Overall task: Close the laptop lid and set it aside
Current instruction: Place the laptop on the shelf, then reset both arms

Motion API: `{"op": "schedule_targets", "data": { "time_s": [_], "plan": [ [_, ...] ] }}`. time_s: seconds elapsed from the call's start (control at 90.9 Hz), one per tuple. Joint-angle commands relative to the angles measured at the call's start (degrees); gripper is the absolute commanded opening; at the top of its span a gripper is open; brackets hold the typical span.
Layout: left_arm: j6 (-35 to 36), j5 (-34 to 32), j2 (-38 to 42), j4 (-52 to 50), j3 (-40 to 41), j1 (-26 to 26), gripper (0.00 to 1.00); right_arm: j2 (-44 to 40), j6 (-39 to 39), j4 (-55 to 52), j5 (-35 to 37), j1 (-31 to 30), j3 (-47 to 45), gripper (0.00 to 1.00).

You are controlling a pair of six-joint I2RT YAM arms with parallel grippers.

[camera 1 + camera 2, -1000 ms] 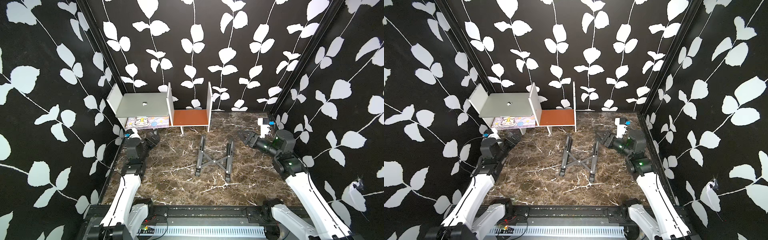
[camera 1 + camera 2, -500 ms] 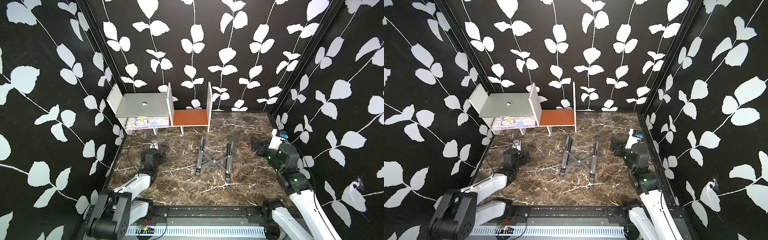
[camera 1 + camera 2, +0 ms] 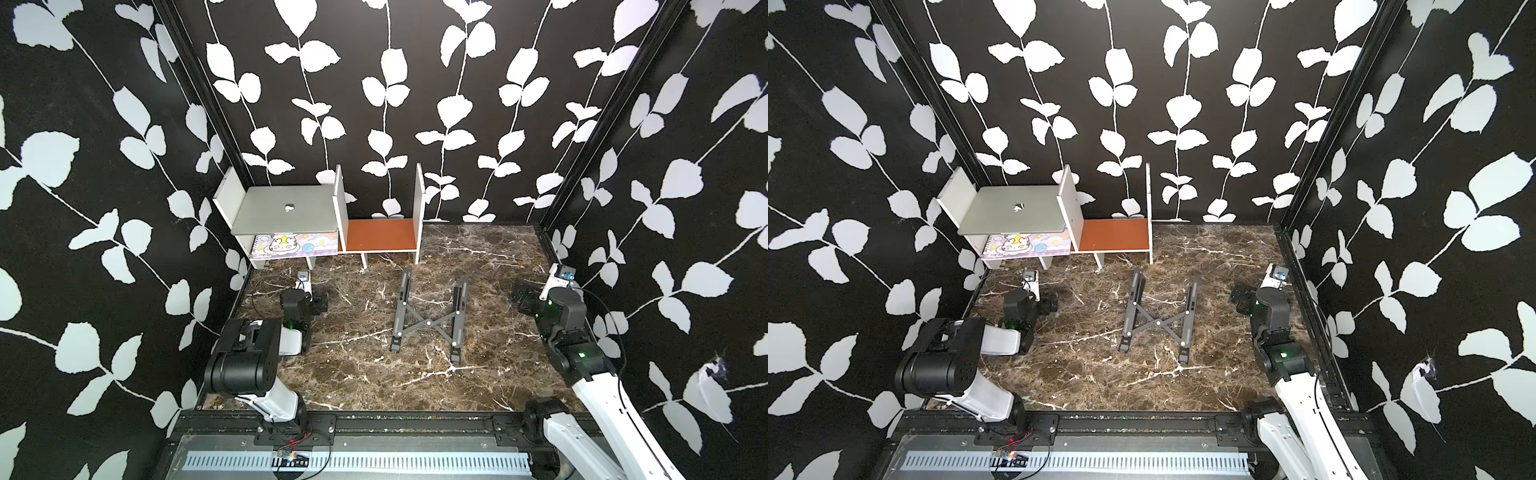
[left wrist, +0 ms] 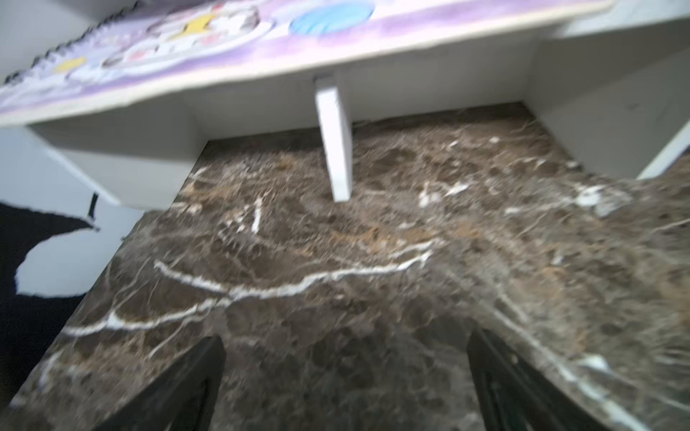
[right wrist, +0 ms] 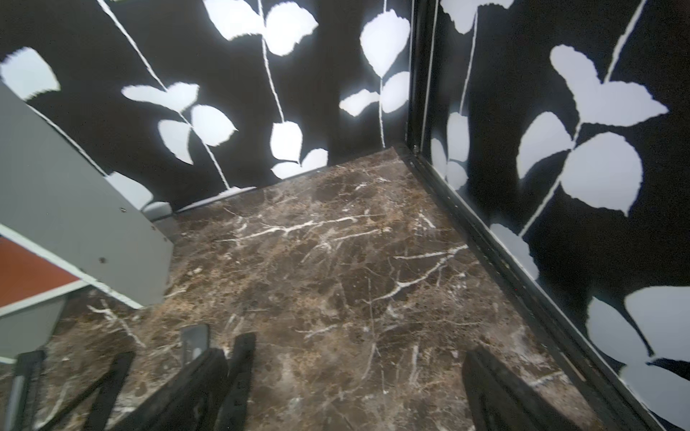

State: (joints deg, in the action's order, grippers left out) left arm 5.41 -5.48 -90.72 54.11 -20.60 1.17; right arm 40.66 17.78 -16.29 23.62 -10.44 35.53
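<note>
1. Status: the task looks complete, judging from how things lie now.
2. The laptop [image 3: 286, 210] sits flat on the upper level of the white shelf [image 3: 419, 208], in its left bay between two upright panels, at the back-left corner of the cell.
3. The lid [image 3: 1000, 216] is down with the apple logo facing up in both top views. The front edge looks flush, but the seam is too small to confirm it is fully shut.
4. The cartoon notebook [image 3: 291, 245] lies one level below the laptop in the same bay. The orange-floored bay beside it is bare.
5. The folding stand [image 3: 428, 320] lies mid-tabletop [image 3: 353, 374] with nothing on it, well apart from the laptop.
6. The left gripper [image 4: 345, 336] has its jaws spread wide with nothing between them. It is low over the marble just in front of the shelf legs, and the arm is folded close to its base.
7. The right gripper [image 5: 345, 358] also has its jaws spread wide and empty. It sits by the right wall, well apart from the shelf and the laptop.
8. Remaining: no manipulation step as far as I can judge. Neither arm touches the laptop, so at most the arms need parking.
</note>
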Motion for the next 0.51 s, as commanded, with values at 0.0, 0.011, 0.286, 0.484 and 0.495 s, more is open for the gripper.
{"op": "schedule_targets", "data": {
  "time_s": [0.0,0.011,0.286,0.484,0.495],
  "plan": [
    [-0.79,1.31,0.66,2.83,-0.57,0.15,0.99,1.50,-3.89,9.28,6.71,1.13,-4.11,1.00],
    [-0.81,1.28,0.60,2.80,-0.66,0.11,0.99,1.82,-4.16,10.11,6.97,1.30,-4.57,1.00],
    [1.37,6.56,0.38,0.19,-2.32,0.01,0.99,16.99,-8.89,36.28,7.00,5.40,-16.99,1.00],
    [1.43,6.69,0.45,0.05,-2.28,0.20,0.99,33.87,-16.05,58.64,1.73,6.28,-16.51,0.99],
    [1.39,6.74,0.45,0.04,-2.31,0.17,0.99,34.62,-16.35,60.14,1.10,6.34,-16.26,1.00]
  ]
}}
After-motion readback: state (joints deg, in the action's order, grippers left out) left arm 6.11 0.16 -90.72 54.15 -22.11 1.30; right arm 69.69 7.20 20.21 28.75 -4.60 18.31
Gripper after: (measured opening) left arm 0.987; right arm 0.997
